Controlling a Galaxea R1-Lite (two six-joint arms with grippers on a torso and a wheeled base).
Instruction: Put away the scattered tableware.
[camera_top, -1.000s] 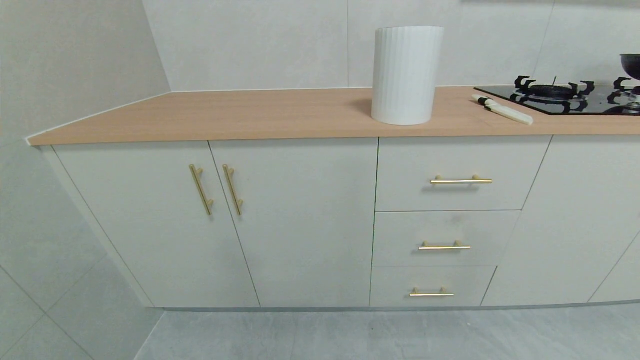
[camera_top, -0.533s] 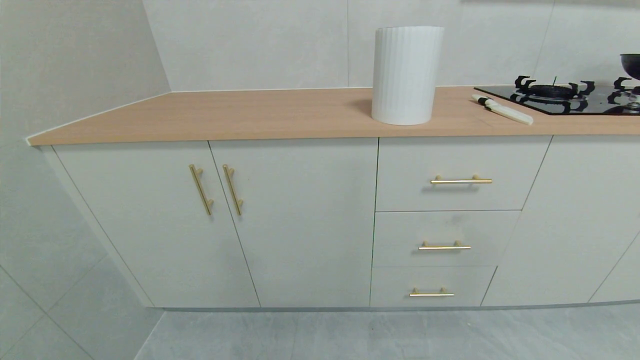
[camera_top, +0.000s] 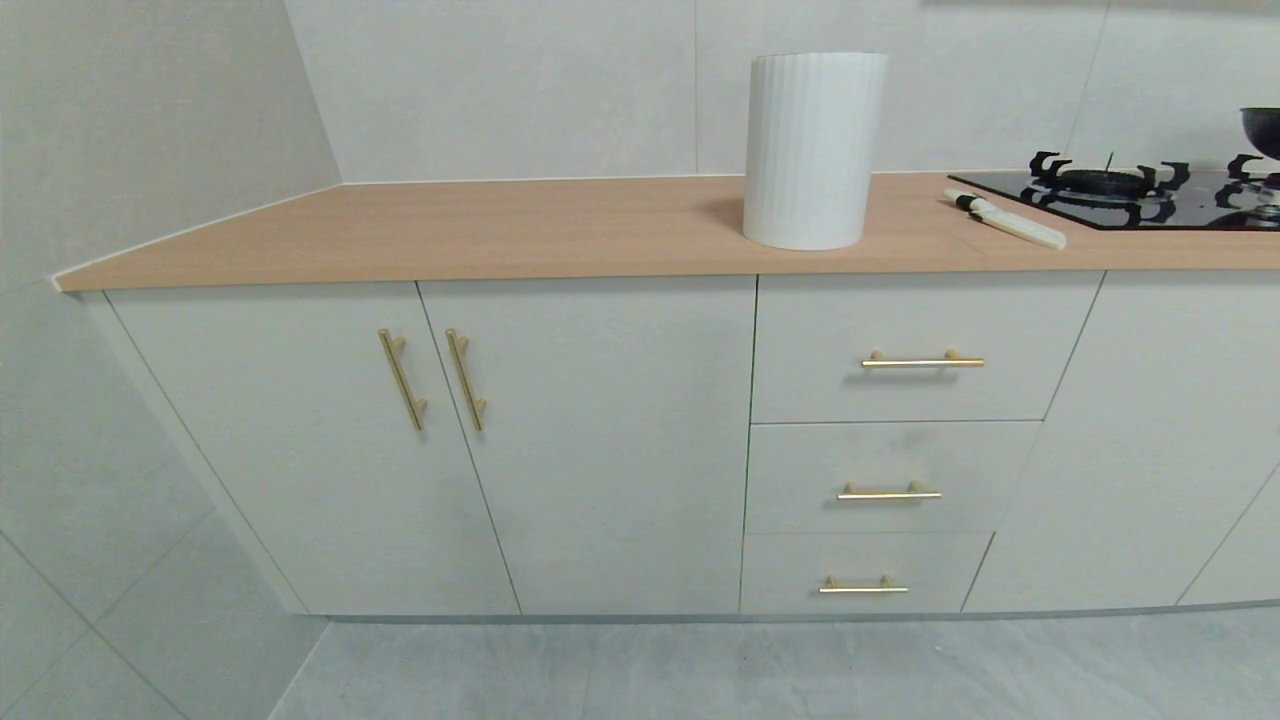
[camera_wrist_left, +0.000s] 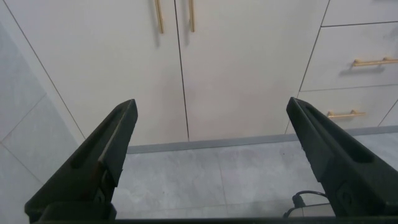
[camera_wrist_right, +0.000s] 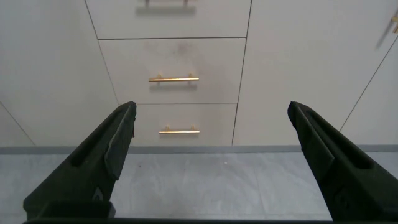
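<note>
The knife lay flat on the desk right of the white canister — seemingly awaiting stowing — while the left pincer and right pincer hung below it, spread wide, empty.

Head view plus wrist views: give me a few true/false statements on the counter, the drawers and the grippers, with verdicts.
1. The white ribbed canister stands upright on the wooden counter. True.
2. A white utensil lies on the counter to the canister's left. False: the white utensil lies to its right, between the canister and the hob.
3. The top drawer is pulled open. False: all three drawers are shut.
4. The left gripper and the right gripper are both open and empty. True.
</note>
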